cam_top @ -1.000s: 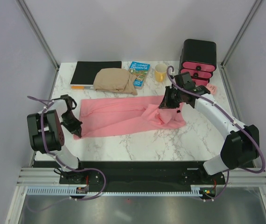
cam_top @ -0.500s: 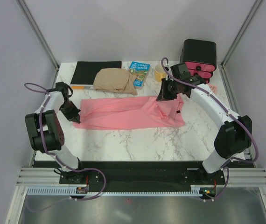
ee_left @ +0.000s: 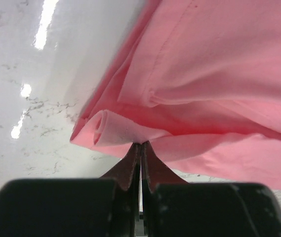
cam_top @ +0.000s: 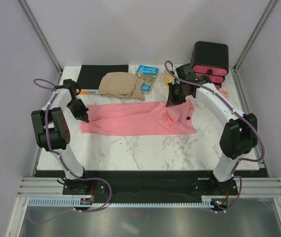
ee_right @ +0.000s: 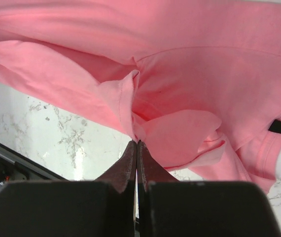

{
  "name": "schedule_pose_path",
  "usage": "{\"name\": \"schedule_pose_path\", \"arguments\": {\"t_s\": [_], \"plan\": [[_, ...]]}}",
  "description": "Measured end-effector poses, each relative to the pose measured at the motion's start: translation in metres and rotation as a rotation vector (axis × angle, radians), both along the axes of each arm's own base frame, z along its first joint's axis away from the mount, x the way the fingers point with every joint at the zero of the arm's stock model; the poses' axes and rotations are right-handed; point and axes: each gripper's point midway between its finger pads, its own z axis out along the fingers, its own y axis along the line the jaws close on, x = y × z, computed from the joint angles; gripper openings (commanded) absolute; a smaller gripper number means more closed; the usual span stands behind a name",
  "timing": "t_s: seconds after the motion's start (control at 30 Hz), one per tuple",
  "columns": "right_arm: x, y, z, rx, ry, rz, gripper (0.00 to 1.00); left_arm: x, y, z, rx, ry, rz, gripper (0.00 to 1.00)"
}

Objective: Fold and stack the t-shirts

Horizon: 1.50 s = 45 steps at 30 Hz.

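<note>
A salmon-pink t-shirt [cam_top: 135,118] lies folded into a long band across the marble table. My left gripper [cam_top: 84,117] is shut on its left end, pinching a rolled fold of cloth [ee_left: 116,129]. My right gripper [cam_top: 171,103] is shut on a bunched fold near the right end [ee_right: 130,106], lifted a little off the table. The small dark neck label [ee_right: 278,127] shows at the right in the right wrist view. A folded tan garment [cam_top: 122,85] lies behind the pink shirt.
At the back stand a black mat [cam_top: 102,75], a blue book [cam_top: 146,76], a yellow mug [cam_top: 168,77] partly hidden by my right arm, and a black box with pink drawer fronts [cam_top: 209,61]. A pink scrap [cam_top: 223,92] lies by the box.
Both grippers have moved toward the back of the table with the shirt, drawing its near edge over. The shirt now lies flatter and narrower, and its right end is still bunched.
</note>
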Motion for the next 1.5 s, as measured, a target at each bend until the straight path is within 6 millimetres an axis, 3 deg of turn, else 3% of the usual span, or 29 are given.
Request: {"name": "schedule_pose_path", "arguments": {"t_s": [0.37, 0.77, 1.27, 1.5], "plan": [[0.006, -0.004, 0.002, -0.032, -0.022, -0.002, 0.0, 0.021, -0.023, 0.001, 0.004, -0.018, -0.091, 0.02], [0.02, -0.01, 0.014, -0.06, -0.091, -0.007, 0.0, 0.025, -0.011, 0.007, 0.076, -0.016, -0.083, 0.02], [0.035, -0.017, -0.007, -0.114, -0.108, -0.001, 0.0, 0.036, -0.009, 0.005, 0.135, -0.013, -0.107, 0.02], [0.032, -0.017, -0.013, -0.115, -0.097, 0.01, 0.0, 0.029, -0.018, 0.007, 0.165, -0.012, -0.15, 0.02]]}}
